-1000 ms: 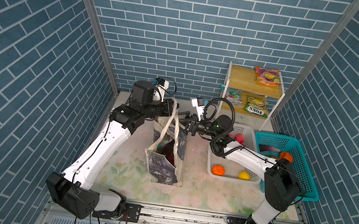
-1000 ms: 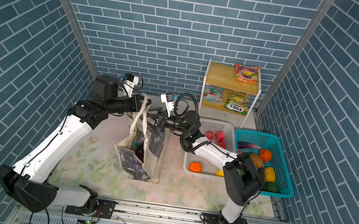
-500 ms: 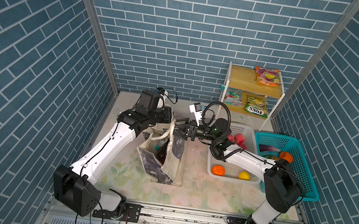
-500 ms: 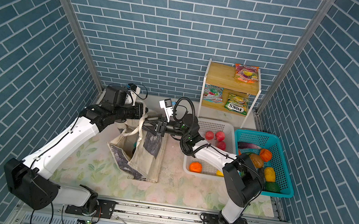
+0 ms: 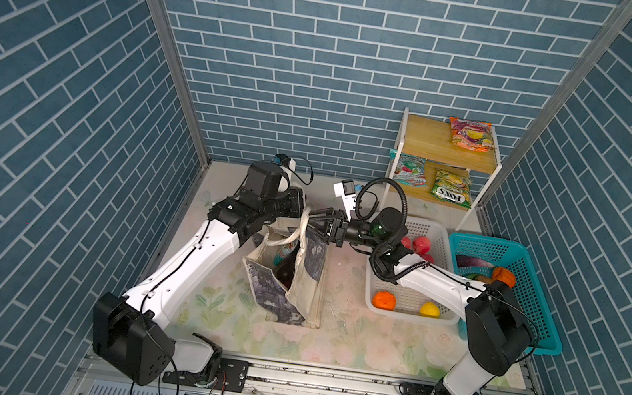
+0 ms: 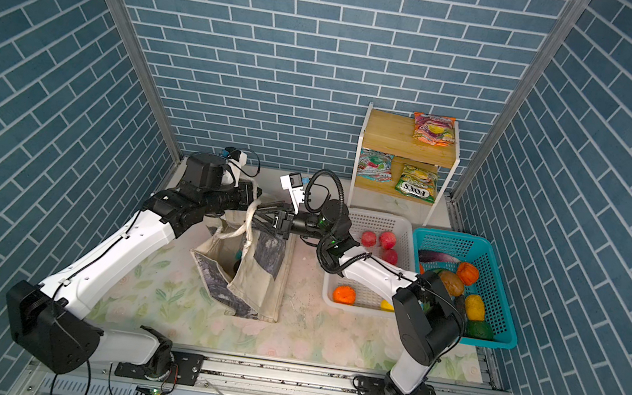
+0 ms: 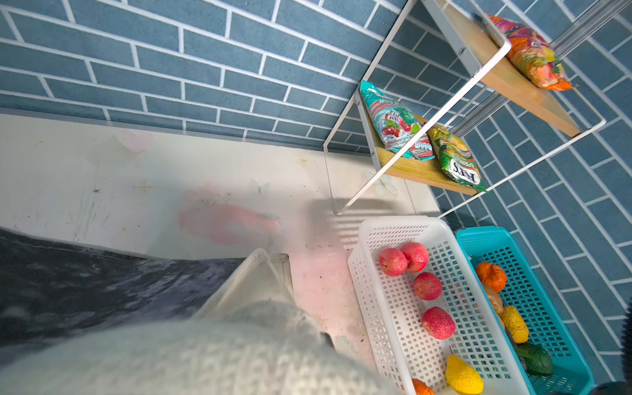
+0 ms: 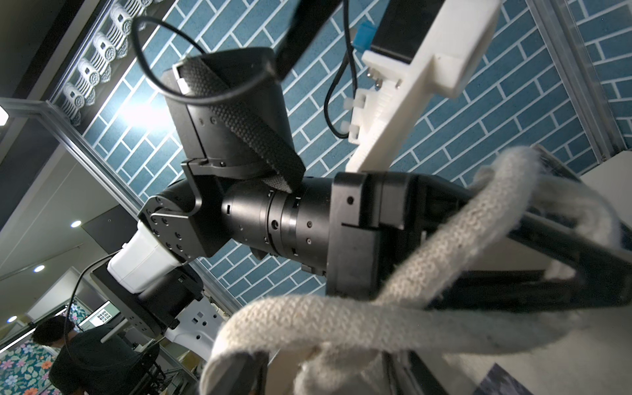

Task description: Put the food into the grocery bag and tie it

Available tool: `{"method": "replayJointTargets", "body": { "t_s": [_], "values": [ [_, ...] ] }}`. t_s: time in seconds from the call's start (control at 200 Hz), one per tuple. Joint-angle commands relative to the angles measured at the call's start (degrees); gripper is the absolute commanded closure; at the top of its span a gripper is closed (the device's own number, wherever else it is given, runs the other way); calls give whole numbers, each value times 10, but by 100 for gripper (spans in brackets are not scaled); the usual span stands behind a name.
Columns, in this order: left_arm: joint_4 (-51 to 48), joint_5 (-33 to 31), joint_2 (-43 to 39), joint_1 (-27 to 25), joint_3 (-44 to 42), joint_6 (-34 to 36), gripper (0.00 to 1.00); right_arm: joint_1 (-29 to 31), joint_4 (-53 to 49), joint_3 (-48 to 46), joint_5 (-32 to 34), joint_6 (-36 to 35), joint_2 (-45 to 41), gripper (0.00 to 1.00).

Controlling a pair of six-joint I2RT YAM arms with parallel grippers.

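- Cream canvas grocery bag with grey-black printed panels (image 5: 308, 285) stands mid-table on the floral mat (image 5: 349, 337). It leans, and its mouth gapes toward the left arm. A teal item and a dark red item show inside.
- Open mat lies in front of the bag and in a strip between it and the white perforated plastic basket (image 5: 370, 286).
- That basket sits side by side against the teal plastic basket (image 5: 486, 241), which lies close to the right wall.
- White-framed wooden shelf (image 5: 425, 138) fills the back right corner, behind the baskets.
- Readable: "FOX'S" on the green-yellow snack packet (image 5: 452, 188), lower shelf. The print on the teal-red packet (image 5: 408, 169) beside it and on the orange-pink packet (image 5: 472, 134) on the top shelf is too small to read.
- Red apples (image 7: 413, 256), an orange (image 5: 383, 300) and a yellow fruit (image 5: 430, 309) lie in the white basket, well apart from both grippers.
- Left gripper (image 6: 254, 197): closed on the cream strap handles (image 6: 248, 218) just above the bag's mouth, fingertips hidden by strap.
- Right gripper (image 6: 261, 216): jaws parted, tips at the same straps from the opposite side. The strap lies between the fingers, not pinched.
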Motion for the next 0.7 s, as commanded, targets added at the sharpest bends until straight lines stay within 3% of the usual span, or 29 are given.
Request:
{"method": "replayJointTargets", "body": {
  "t_s": [0.0, 0.54, 0.695],
  "values": [
    [-24, 4, -2, -8, -18, 9, 100, 10, 53, 50, 1, -24, -22, 57],
    [-19, 29, -31, -8, -7, 9, 100, 10, -48, 65, 7, -54, -12, 100],
    [-35, 30, -50, -8, 3, 17, 100, 9, -136, 51, 22, -116, -38, 100]
  ]
}}
